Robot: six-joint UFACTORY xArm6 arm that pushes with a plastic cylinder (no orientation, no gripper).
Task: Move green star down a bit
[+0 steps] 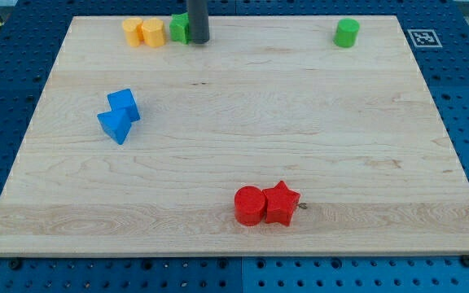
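Note:
The green star (177, 28) sits near the view's top edge of the wooden board (243, 114), left of centre, partly hidden by my rod. My tip (199, 41) rests on the board right against the star's right side. Two yellow blocks (143, 32) stand touching each other just left of the star. A green cylinder (347, 33) stands at the view's top right.
Two blue blocks (119, 115) lie together at the view's left middle. A red cylinder (249, 205) and a red star (281, 203) touch each other near the view's bottom centre. The board lies on a blue pegboard table.

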